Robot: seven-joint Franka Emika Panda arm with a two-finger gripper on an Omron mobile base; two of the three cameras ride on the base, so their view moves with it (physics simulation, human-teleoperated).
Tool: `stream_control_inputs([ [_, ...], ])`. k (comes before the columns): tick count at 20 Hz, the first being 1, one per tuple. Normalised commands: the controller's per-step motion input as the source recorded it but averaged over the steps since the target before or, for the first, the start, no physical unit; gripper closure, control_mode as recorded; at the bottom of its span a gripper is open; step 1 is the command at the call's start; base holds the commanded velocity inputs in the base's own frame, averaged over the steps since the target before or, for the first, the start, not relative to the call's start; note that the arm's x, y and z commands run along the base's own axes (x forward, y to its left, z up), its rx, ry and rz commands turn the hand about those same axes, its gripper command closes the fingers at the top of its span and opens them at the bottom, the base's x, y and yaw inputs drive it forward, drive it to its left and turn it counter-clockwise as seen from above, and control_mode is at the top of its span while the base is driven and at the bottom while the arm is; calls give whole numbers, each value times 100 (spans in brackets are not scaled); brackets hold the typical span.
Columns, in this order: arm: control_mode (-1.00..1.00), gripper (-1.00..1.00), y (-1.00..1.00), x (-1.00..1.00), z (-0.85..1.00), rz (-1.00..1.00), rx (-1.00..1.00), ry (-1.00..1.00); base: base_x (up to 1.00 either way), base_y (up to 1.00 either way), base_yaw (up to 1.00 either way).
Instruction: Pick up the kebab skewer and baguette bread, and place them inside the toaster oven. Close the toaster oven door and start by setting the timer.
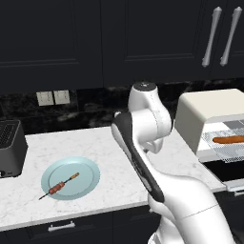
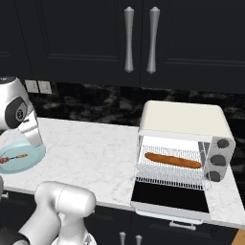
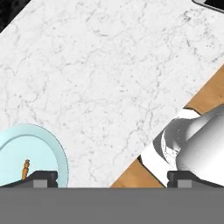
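The gripper (image 3: 111, 177) was seen with its two tips spread wide apart and nothing was held between them. It hung above the white marble counter (image 1: 109, 157). The kebab skewer (image 1: 60, 186) was laid on a light blue plate (image 1: 88, 167) at the near left of the counter. The baguette bread (image 2: 173, 160) was laid on the wire rack inside the toaster oven (image 2: 184, 119) at the right. The toaster oven door (image 2: 170, 196) was folded down open.

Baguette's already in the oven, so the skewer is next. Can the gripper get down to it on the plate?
Probably yes. The skewer lies alone on the plate, nothing over it, and the gripper hangs open above the counter beside the plate.
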Motion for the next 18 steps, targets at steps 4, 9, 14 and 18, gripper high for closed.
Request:
stream_control_inputs([
  [4, -100, -100, 100, 0, -20, 12, 0, 12, 0, 0, 0],
  [9, -100, -100, 100, 0, -36, 13, 0, 12, 0, 0, 0],
  [14, -100, -100, 98, 0, -45, 13, 0, 14, 0, 0, 0],
  [18, -100, -100, 80, 0, -66, 10, 0, 4, 0, 0, 0],
])
